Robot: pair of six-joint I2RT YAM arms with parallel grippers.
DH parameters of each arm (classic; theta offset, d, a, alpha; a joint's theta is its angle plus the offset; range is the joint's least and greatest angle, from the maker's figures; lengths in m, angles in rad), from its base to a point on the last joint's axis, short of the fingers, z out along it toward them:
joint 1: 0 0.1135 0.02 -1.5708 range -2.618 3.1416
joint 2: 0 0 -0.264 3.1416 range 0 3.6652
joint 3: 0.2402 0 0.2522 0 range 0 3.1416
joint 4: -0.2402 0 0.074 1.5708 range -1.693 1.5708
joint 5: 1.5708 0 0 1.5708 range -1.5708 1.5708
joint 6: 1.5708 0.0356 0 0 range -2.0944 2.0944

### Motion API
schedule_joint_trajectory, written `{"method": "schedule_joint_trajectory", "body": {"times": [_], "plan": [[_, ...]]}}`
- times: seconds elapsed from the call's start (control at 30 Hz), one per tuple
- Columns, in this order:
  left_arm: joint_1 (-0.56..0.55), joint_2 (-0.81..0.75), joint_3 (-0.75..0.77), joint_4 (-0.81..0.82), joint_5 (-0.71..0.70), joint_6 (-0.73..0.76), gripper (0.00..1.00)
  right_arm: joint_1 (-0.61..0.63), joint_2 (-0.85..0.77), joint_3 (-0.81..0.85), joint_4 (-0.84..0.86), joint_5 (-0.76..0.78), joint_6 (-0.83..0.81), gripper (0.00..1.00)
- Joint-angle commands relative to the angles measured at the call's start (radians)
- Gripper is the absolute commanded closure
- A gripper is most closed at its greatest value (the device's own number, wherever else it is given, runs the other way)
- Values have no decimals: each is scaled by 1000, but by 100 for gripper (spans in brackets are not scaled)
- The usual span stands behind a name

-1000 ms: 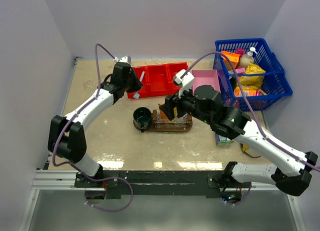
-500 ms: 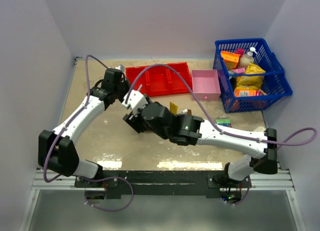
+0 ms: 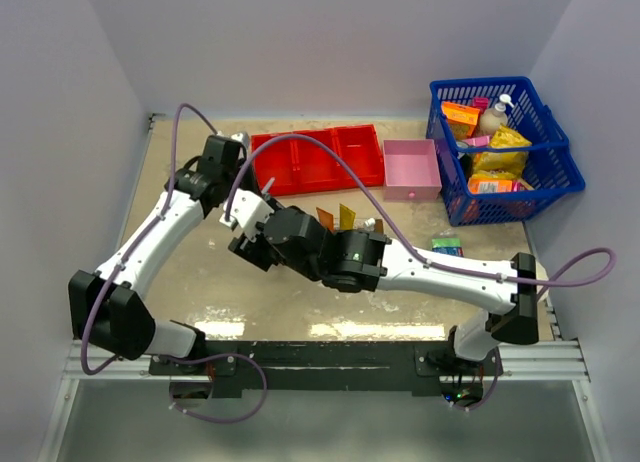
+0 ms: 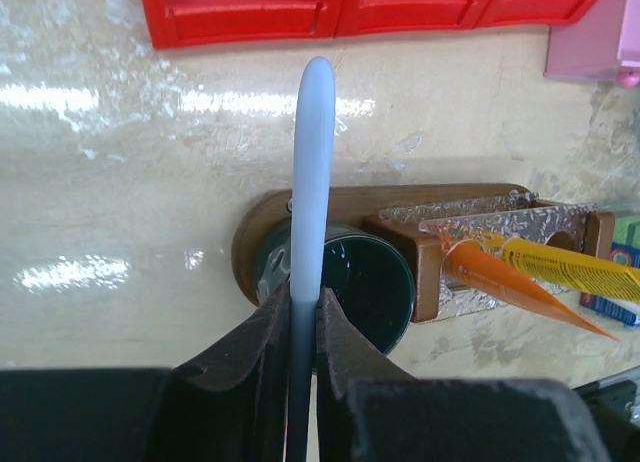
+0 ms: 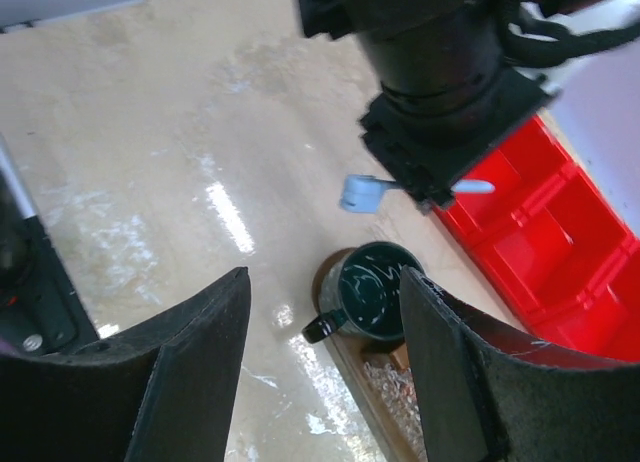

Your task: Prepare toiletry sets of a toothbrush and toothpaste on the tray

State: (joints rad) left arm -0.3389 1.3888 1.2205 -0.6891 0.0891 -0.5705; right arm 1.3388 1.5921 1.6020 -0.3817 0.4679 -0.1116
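Toothbrush (image 4: 312, 172) is being pinched by its handle in the closed left gripper (image 4: 303, 307), near the cup (image 4: 365, 282) on the tray (image 4: 262, 222). Toothpaste (image 4: 500, 282) (one orange and one yellow tube) is resting on the tray beside the cup. Right gripper (image 5: 325, 282) is hovering empty, jaws wide. Remaining, apparently: placing the brush.

- We see a red three-compartment bin (image 3: 330, 157) at the far side of the desk (image 3: 225, 282).
- Just right of it we find a pink square box (image 3: 411, 168).
- A blue basket (image 3: 515, 202) at the far right holds a white bottle (image 3: 497, 113), a yellow bag (image 3: 506, 148) and orange packets (image 3: 460, 114).
- We note a dark green mug (image 4: 365, 282) standing upright.
- A small teal packet (image 3: 447, 246) lies flat near the basket.
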Motion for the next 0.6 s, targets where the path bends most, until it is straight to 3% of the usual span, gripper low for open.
{"method": "schedule_joint_trajectory", "body": {"times": [0.0, 0.2, 0.57], "plan": [[5, 6, 117, -104, 21, 202, 100, 0, -78, 99, -43, -241, -88, 36], [5, 4, 148, -168, 225, 279, 100, 0, -57, 145, -104, -334, -154, 36], [-37, -17, 194, -282, 236, 301, 100, 20, 14, 151, -79, -307, -286, 37]]}}
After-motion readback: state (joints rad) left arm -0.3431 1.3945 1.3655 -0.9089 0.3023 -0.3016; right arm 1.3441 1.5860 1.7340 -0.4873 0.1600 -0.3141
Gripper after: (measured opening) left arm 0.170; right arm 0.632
